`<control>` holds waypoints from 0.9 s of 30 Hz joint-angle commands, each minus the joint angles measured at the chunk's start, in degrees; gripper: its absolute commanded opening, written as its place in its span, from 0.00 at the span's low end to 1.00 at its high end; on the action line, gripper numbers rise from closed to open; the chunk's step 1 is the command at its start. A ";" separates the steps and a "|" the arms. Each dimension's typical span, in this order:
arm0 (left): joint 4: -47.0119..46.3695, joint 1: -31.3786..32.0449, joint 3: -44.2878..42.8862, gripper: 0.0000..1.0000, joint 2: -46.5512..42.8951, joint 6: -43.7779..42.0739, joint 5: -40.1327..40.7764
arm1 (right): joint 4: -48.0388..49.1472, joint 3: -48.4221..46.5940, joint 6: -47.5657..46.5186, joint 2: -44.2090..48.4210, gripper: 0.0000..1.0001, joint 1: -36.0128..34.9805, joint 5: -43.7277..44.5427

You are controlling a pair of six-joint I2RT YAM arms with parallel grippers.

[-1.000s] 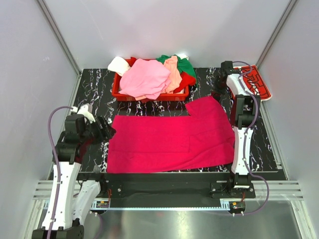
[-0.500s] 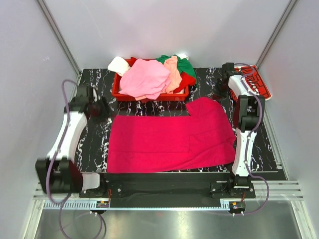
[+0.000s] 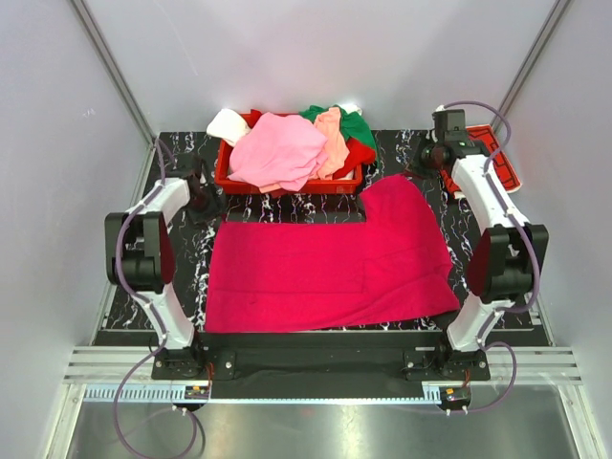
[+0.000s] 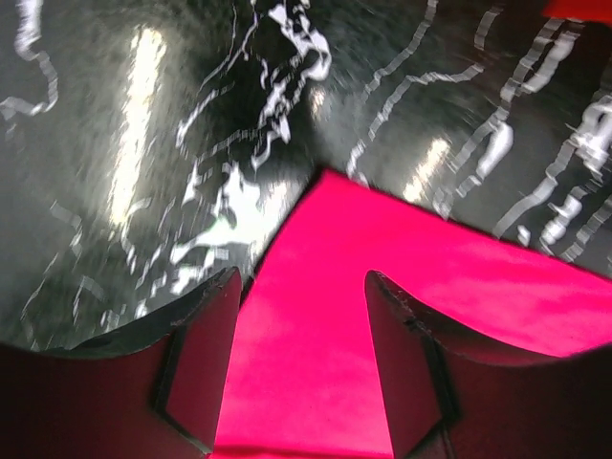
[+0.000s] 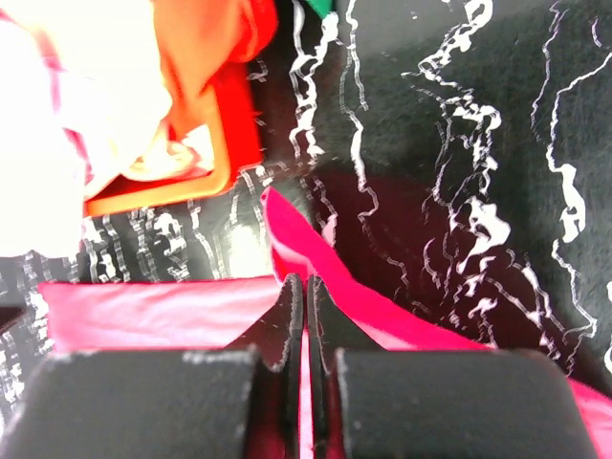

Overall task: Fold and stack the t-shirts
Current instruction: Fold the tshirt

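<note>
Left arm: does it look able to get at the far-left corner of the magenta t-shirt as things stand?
Probably yes. The left gripper is right over that corner of the magenta t-shirt with jaws open, one finger to each side, and only bare table around it.

Left gripper agape, right gripper clamped

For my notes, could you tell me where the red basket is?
Top view: the red basket sits at the far edge of the table, left of centre, just behind the magenta t-shirt.
</note>
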State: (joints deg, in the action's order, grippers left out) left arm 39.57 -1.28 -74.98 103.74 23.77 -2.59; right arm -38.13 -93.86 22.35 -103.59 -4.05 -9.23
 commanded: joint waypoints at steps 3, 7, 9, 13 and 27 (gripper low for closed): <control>-6.70 0.22 -2.01 0.56 4.44 -0.57 -0.04 | 3.85 5.70 1.38 7.61 0.00 0.27 -3.16; -8.11 0.05 -2.27 0.56 6.20 -0.13 0.21 | 4.12 7.73 1.29 9.72 0.00 0.28 -4.12; -7.93 0.22 -2.19 0.54 7.17 0.49 0.30 | 3.94 8.35 1.12 10.42 0.00 0.19 -4.13; -9.07 0.40 -1.57 0.50 7.35 1.10 -0.05 | 4.47 9.40 1.21 11.13 0.00 0.19 -4.30; -9.69 0.93 -1.84 0.15 9.63 1.19 -2.33 | 4.47 10.89 1.03 11.83 0.00 0.27 -3.69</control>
State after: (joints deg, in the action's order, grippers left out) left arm 31.51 -0.75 -75.85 111.96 25.28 -3.70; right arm -35.29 -83.35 23.38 -94.78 -3.95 -12.14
